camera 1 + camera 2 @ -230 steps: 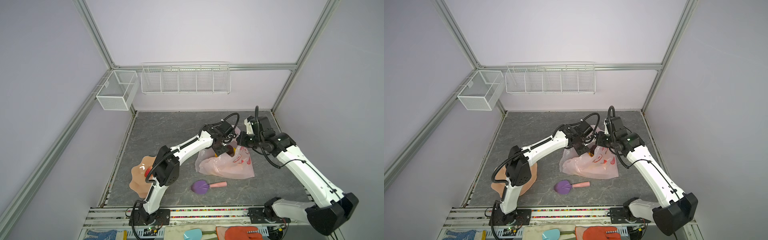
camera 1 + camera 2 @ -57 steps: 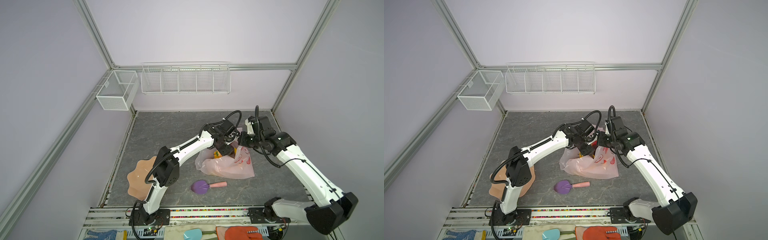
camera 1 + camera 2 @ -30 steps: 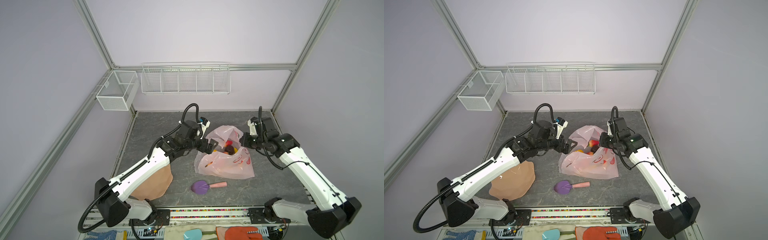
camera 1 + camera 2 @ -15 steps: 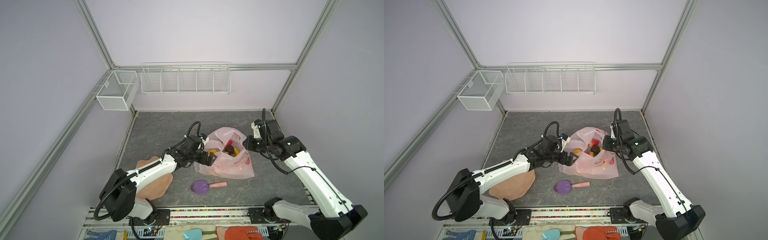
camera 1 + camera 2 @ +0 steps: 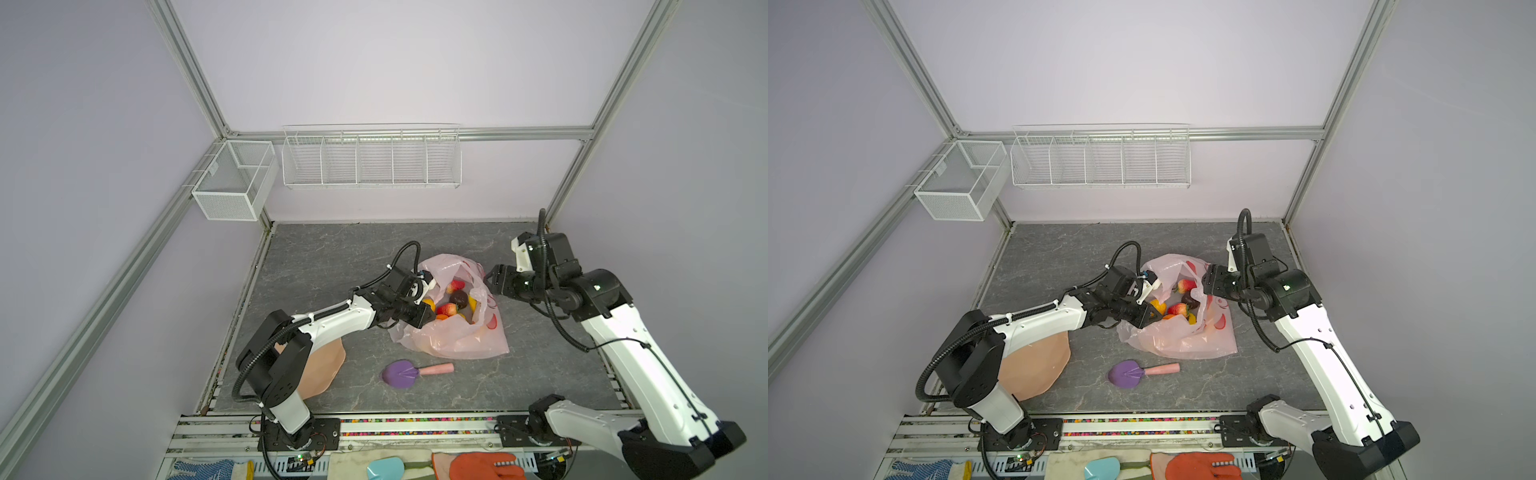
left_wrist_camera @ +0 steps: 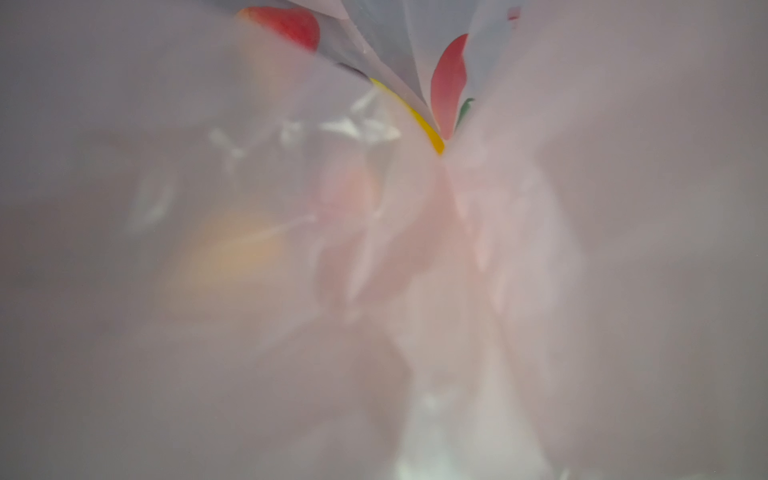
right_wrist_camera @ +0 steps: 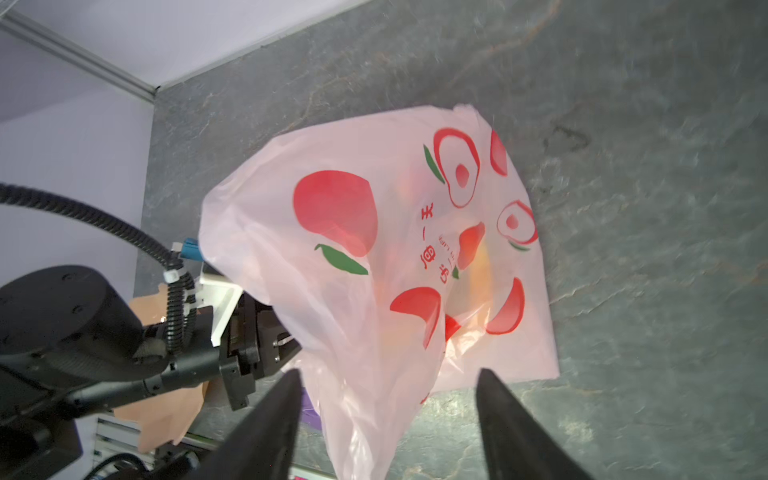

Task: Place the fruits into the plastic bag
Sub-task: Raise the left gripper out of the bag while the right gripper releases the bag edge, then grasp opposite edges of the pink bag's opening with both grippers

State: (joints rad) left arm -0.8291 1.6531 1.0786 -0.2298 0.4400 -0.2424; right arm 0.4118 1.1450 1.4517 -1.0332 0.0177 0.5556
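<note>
Fruits (image 5: 451, 300) lie inside the plastic bag (image 5: 457, 343) on the tabletop (image 5: 332, 257), so loading looks finished. Left gripper (image 5: 423, 319) is closed on the bag's near rim; right gripper (image 7: 389, 372) stands wide open beside it. The next move probably calls for a gentle release and withdrawal, spilling nothing.

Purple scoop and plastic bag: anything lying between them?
Nothing: only bare grey tabletop separates the purple scoop from the plastic bag, seen in both top views.
</note>
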